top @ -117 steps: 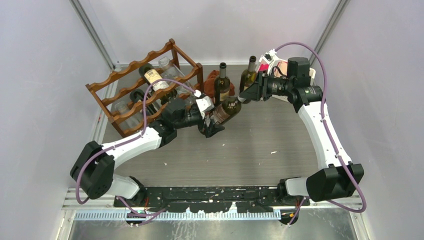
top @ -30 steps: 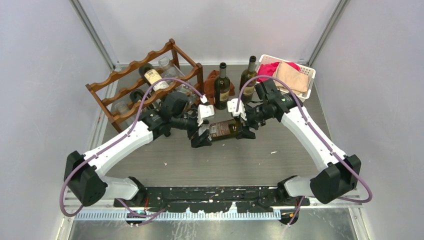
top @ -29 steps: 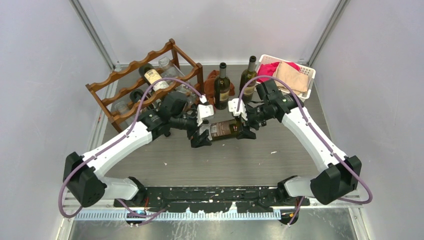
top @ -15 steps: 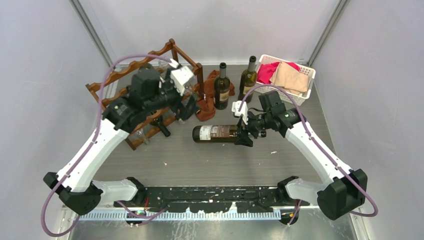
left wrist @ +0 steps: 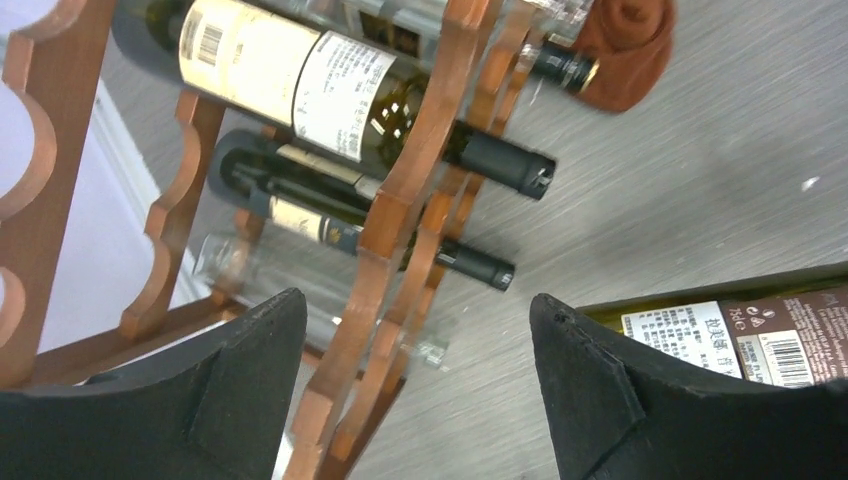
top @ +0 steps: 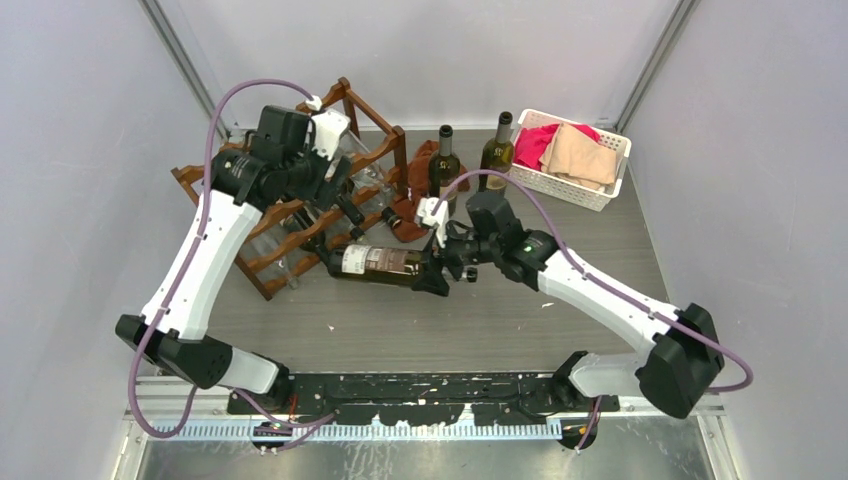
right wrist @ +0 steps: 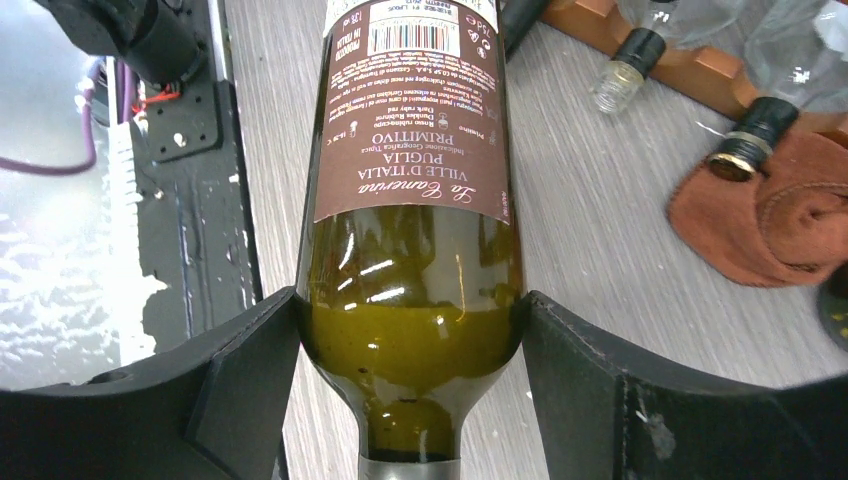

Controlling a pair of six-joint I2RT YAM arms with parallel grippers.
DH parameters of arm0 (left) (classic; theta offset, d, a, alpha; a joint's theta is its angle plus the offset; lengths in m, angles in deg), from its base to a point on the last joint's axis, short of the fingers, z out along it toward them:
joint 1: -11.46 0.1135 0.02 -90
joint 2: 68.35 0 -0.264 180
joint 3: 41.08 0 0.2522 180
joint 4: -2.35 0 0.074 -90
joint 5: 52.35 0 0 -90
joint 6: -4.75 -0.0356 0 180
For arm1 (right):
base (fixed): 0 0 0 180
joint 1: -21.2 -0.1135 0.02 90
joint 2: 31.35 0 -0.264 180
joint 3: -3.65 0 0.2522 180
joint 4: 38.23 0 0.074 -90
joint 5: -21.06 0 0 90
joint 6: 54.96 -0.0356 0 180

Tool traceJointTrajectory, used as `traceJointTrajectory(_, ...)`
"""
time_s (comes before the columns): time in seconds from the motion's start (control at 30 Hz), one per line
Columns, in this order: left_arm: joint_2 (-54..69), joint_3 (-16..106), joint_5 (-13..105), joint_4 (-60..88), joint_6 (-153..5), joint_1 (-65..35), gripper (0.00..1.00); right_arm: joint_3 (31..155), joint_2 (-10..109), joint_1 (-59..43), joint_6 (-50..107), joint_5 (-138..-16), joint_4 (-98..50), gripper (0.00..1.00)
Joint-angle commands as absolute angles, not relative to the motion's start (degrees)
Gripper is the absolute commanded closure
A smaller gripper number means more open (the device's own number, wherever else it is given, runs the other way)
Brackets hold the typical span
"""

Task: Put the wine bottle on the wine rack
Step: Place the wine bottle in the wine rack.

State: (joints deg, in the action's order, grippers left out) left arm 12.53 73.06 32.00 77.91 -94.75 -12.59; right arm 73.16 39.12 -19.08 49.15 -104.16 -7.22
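The wine rack (left wrist: 400,210) holds several bottles lying in its tiers. The left gripper (left wrist: 415,298) hangs over it, jaws apart and empty. Just right of the rack, the right gripper (right wrist: 408,297) is clamped on the wine bottle (top: 375,262), which lies level with its base toward the rack. Far right of the rack, a white basket (top: 560,188) holds pink and beige cloths. The table (top: 500,320) is grey wood-grain and the walls are pale.

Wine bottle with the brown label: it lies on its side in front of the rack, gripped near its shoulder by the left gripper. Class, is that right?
No: the right gripper, not the left, grips the wine bottle; the right wrist view shows its fingers either side of the shoulder. The rest is right.
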Motion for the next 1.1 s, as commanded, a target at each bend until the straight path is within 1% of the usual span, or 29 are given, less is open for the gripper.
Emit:
traceJointTrajectory(0.0, 13.6, 75.9, 28.3, 80.5, -101.4, -10.9, 0.20, 78.7, 41.7, -22.0, 40.0, -102.5, -22.6, 0.99)
traceJointTrajectory(0.1, 15.3, 75.8, 29.5, 79.7, -104.5, -8.6, 0.25, 79.9, 43.7, -23.3, 38.8, -102.2, -24.1, 0.99)
traceJointTrajectory(0.17, 16.6, 75.9, 31.9, 78.9, -106.2, -7.4, 0.32, 80.6, 44.8, -23.9, 38.3, -102.0, -24.2, 0.99)
traceJointTrajectory(0.23, 18.2, 76.2, 33.9, 78.7, -107.5, -6.4, 0.42, 81.2, 45.5, -24.3, 37.8, -101.4, -25.7, 0.99)
traceJointTrajectory(0.33, 20.6, 77.0, 36.1, 79.7, -109.1, -5.5, 0.48, 82.2, 46.4, -24.6, 37.0, -100.2, -26.7, 0.99)
traceJointTrajectory(0.43, 22.4, 77.8, 37.3, 81.5, -110.2, -5.2, 0.56, 82.9, 47.1, -25.0, 36.4, -98.7, -27.3, 0.99)
traceJointTrajectory(0.5, 23.1, 78.4, 39.5, 82.3, -110.3, -5.2, 0.65, 83.4, 47.6, -25.4, 36.2, -97.4, -27.4, 0.99)
traceJointTrajectory(0.57, 23.3, 78.9, 41.8, 82.7, -110.1, -5.2, 0.70, 83.8, 48.3, -25.9, 35.6, -96.1, -28.0, 0.99)
traceJointTrajectory(0.63, 23.1, 78.9, 43.9, 82.5, -109.5, -5.2, 0.81, 84.3, 49.0, -26.4, 35.1, -95.0, -28.4, 0.99)
traceJointTrajectory(0.67, 22.8, 78.9, 44.9, 82.3, -109.3, -5.2, 0.84, 84.6, 49.4, -26.6, 34.5, -94.4, -28.4, 0.99)
traceJointTrajectory(0.77, 22.2, 78.5, 46.5, 81.8, -108.7, -5.2, 0.87, 85.2, 50.5, -27.1, 32.6, -92.1, -28.7, 0.99)
traceJointTrajectory(1.07, 22.2, 79.8, 50.2, 81.8, -108.0, -5.2, 0.88, 87.1, 53.3, -29.0, 29.0, -84.7, -30.7, 0.99)
